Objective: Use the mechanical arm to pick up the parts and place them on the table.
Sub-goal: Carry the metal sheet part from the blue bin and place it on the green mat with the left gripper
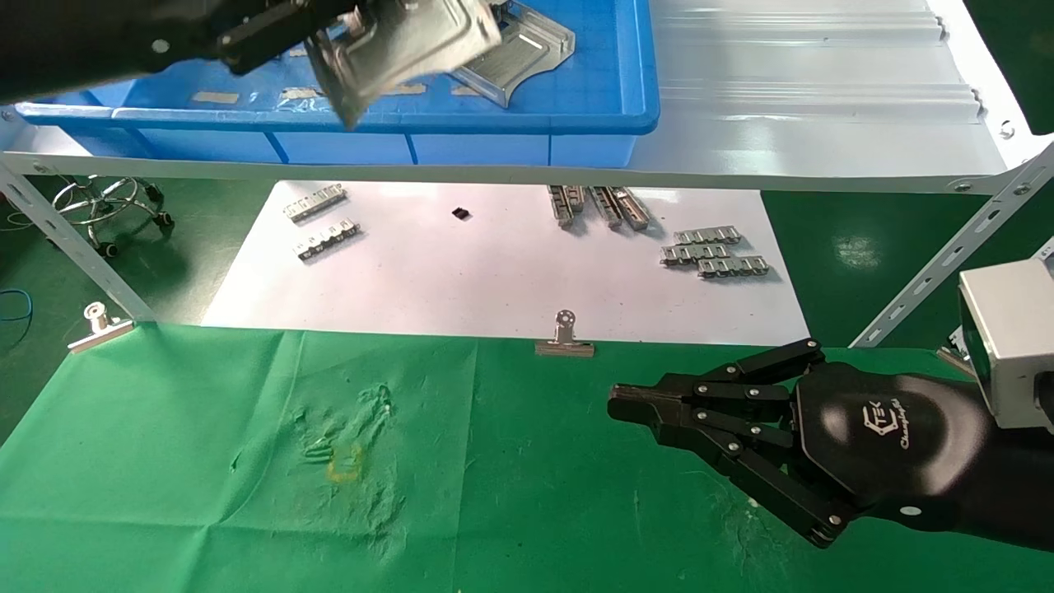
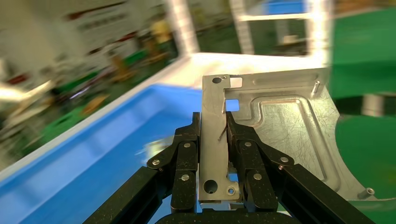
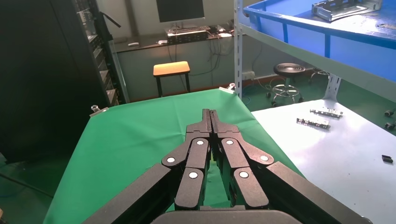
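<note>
My left gripper point(image 2: 212, 133) is shut on a silvery sheet-metal part point(image 2: 280, 126), clamping one folded wall. In the head view it point(image 1: 329, 37) holds that part point(image 1: 412, 41) tilted in the air over the front rim of the blue bin point(image 1: 576, 123) on the shelf. A second part point(image 1: 519, 58) lies inside the bin. My right gripper point(image 1: 626, 403) is shut and empty, hovering over the green cloth table point(image 1: 206, 461) at the right; in its wrist view its tips point(image 3: 210, 116) are pressed together above the cloth point(image 3: 135, 135).
A ribbed silver shelf point(image 1: 823, 99) carries the bin. Below lies a white sheet point(image 1: 494, 272) with small toothed strips point(image 1: 712, 251). Silver binder clips point(image 1: 565, 338) hold the cloth's far edge. Angled shelf legs point(image 1: 66, 239) stand at both sides.
</note>
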You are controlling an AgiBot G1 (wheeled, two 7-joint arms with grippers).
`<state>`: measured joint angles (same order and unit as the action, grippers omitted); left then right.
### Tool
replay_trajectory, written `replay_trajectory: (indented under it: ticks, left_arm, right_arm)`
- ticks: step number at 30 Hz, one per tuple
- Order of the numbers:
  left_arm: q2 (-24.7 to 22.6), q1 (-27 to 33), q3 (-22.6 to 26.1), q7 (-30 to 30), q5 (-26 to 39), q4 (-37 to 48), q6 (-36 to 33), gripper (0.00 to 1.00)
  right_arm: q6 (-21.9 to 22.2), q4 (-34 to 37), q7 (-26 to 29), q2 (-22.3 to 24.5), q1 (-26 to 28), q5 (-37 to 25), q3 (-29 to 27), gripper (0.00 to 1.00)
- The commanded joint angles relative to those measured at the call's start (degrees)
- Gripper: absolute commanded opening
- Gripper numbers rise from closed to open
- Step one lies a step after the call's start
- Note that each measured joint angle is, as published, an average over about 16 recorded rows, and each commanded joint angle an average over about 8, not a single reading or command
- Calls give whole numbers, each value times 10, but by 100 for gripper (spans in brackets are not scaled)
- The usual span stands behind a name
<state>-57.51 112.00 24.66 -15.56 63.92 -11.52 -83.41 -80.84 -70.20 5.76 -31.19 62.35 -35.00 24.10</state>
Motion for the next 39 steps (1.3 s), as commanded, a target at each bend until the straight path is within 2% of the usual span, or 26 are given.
replay_trajectory:
  ticks: [1,6,15,21,27,39]
  left_arm:
    - [13,-2,0,-18,-1,-8,-63,0]
    - [48,-48,21,-38,-27,-84,-86,0]
    - [154,-156,100,-68,-100,-265,-83,0]
    - [196,-194,162,-98,-98,-292,-71,0]
    - [201,-223,193,-141,-56,-257,-27,0]
    - [165,-284,208,-201,-28,-253,43,0]
  right_arm:
    - [0,0,0,0,0,0,0,0]
    - [0,0,0,0,0,0,0,0]
    - [0,0,0,0,0,0,0,0]
    - [0,0,0,0,0,0,0,0]
    - [0,0,0,0,0,0,0,0]
    - [0,0,0,0,0,0,0,0]
